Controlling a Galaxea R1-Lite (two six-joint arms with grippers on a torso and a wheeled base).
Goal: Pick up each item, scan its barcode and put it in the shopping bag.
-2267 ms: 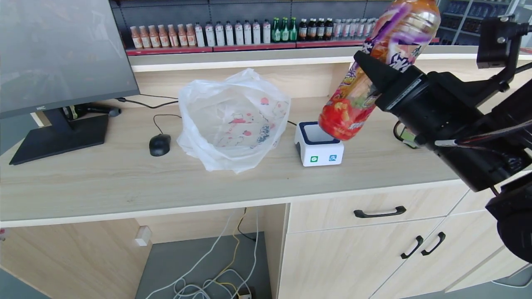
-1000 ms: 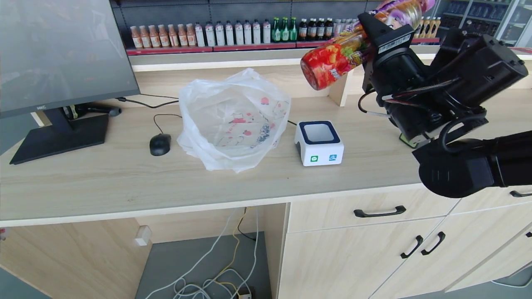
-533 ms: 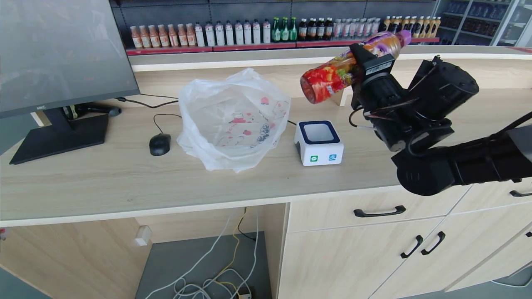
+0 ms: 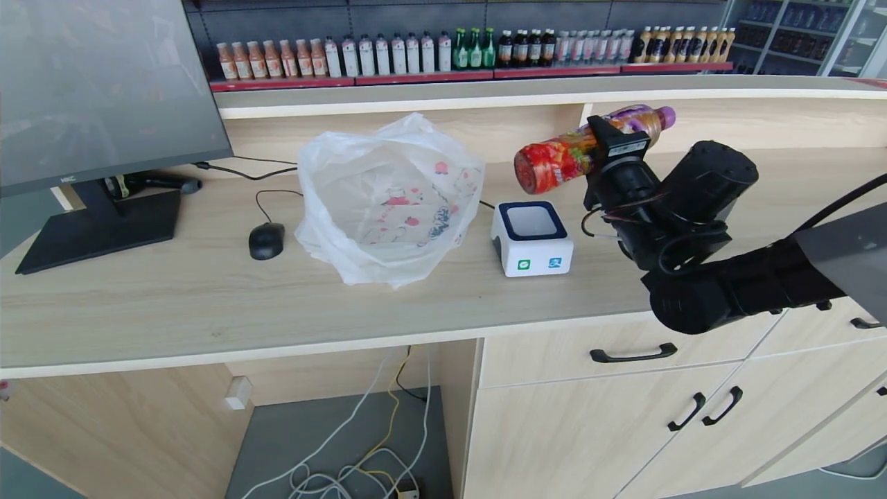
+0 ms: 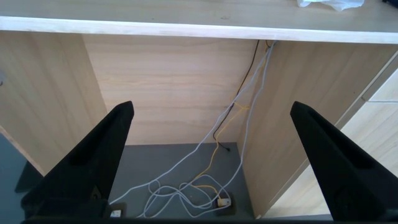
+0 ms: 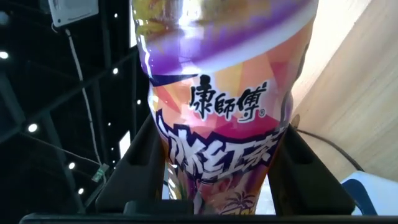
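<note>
My right gripper [image 4: 610,147] is shut on a drink bottle [image 4: 565,154] with a red, orange and purple label and a purple cap. The bottle lies nearly level in the air, its base pointing left, above and just right of the white barcode scanner [image 4: 531,239] on the counter. Up close in the right wrist view, the bottle [image 6: 217,93] sits between the two dark fingers [image 6: 140,162]. The translucent white shopping bag [image 4: 390,201] stands open left of the scanner. My left gripper [image 5: 208,162] is held open in front of the counter, a little above its top, facing the cable space.
A monitor [image 4: 104,90] on a black stand is at the counter's left, with a black mouse [image 4: 267,241] and its cable beside the bag. Shelves of bottles [image 4: 416,54] line the back wall. Drawers [image 4: 634,355] sit under the counter, and loose cables [image 5: 211,180] lie on the floor.
The right arm has swung the bottle from steeply tilted over the scanner to nearly level, then lowered it and drawn it slightly right. The bag and scanner have not moved.
</note>
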